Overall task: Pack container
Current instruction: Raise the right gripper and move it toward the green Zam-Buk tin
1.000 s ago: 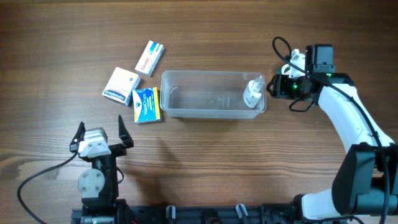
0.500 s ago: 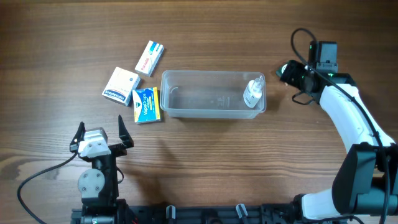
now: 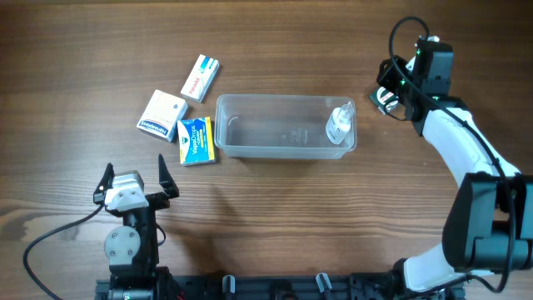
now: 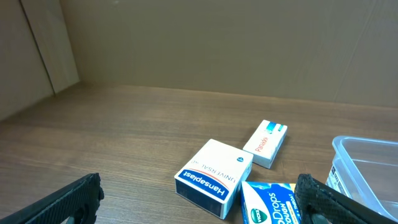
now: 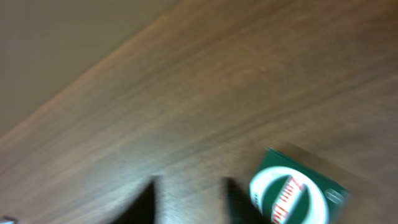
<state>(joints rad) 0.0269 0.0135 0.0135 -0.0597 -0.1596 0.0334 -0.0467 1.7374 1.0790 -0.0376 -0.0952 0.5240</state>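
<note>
Clear rectangular plastic tub (image 3: 266,132) sits mid-tabletop, small white bottle (image 3: 337,125) in its right end; right hand (image 3: 385,96), closing and empty, hovers to its right, probably for the green box (image 5: 292,191); left hand (image 3: 134,177) splayed, idle.

Clear glossy plastic container (image 3: 283,125) sits on matt, grained wooden table (image 3: 291,217).

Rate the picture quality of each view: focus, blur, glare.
Overhead: sharp and evenly lit, with soft shadows and only a faint sheen on the clear container. Left wrist: the white-and-blue box is crisp, while the left fingers at the bottom corners are dark and soft. Right wrist: heavily blurred; the green-and-white pack is smeared and the right fingers are vague dark shapes.
</note>
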